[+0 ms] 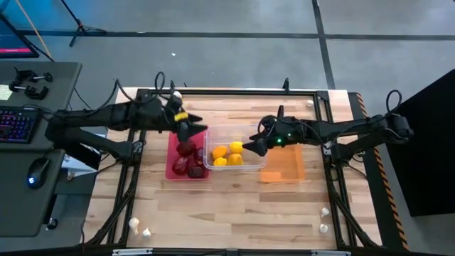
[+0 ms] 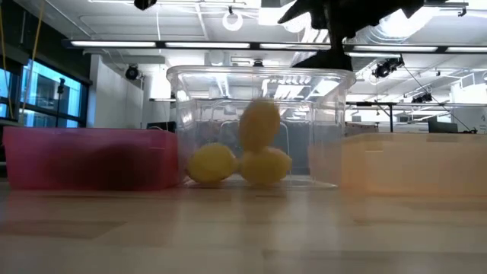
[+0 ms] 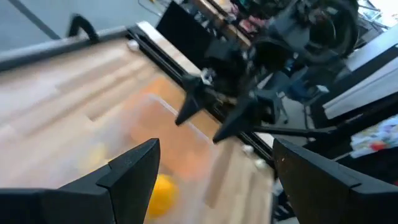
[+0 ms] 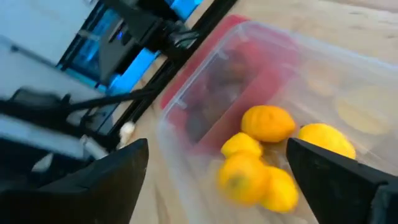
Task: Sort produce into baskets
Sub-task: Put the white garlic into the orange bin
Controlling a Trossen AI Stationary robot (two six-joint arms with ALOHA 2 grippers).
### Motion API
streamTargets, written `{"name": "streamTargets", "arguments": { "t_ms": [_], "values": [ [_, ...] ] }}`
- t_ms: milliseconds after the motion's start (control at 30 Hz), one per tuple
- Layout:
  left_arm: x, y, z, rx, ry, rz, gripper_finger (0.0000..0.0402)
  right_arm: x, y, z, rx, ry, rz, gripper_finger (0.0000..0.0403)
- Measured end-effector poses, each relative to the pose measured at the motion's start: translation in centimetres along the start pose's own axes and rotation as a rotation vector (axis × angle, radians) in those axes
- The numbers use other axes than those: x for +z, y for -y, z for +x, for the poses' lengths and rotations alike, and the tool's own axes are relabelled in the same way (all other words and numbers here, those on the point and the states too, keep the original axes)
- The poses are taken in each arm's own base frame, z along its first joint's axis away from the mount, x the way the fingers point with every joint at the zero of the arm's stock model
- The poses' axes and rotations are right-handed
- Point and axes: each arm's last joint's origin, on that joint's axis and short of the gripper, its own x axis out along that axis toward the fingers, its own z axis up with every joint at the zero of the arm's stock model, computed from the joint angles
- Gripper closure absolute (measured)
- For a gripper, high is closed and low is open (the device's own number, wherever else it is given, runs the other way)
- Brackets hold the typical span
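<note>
The red tray (image 1: 173, 146) holds dark red lumps (image 1: 186, 150). The clear tray (image 1: 233, 131) beside it holds several yellow lemons (image 1: 235, 148). The orange tray (image 1: 284, 168) lies to its right. My left gripper (image 1: 197, 130) is open and empty above the far end of the red tray. My right gripper (image 1: 247, 147) is open and empty above the right side of the clear tray, with the lemons (image 4: 267, 123) just ahead of its fingers. In the low view one lemon (image 2: 259, 124) shows blurred above two others. Whitish garlic bulbs (image 1: 134, 224) lie loose on the table.
Garlic bulbs lie near the front left corner (image 1: 146, 232), at the front right (image 1: 325, 212), and near the far edge (image 1: 311, 104). A desk with a keyboard (image 1: 18, 124) and a mouse (image 1: 37, 171) stands left of the table. Bare wood lies in front of the trays.
</note>
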Motion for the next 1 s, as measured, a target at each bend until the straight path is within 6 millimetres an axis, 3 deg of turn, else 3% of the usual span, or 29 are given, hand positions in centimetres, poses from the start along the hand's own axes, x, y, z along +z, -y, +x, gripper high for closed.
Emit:
{"name": "streamTargets", "arguments": {
  "t_ms": [200,367,500,733,1000],
  "values": [
    [-3.0,3.2,1.2,-0.049,-0.03,-0.089,0.0103,-0.5,-2.2,-3.0,0.153,-0.032,-0.112,0.004],
    [-5.2,4.5,2.2,-0.008,-0.047,-0.106,0.0103,-2.9,-4.6,-5.6,0.218,-0.062,-0.093,0.004],
    [-5.6,4.6,3.1,0.011,-0.05,-0.106,0.0103,-6.6,-6.2,-6.2,0.191,-0.175,-0.051,0.004],
    [-4.1,3.8,2.4,-0.048,-0.062,-0.04,0.0103,-14.1,-7.8,-6.5,0.096,-0.513,0.16,0.004],
    [-2.1,2.9,0.4,-0.074,-0.001,0.083,0.0103,-21.9,-6.2,-6.3,-0.424,-0.735,0.548,0.004]
  ]
}}
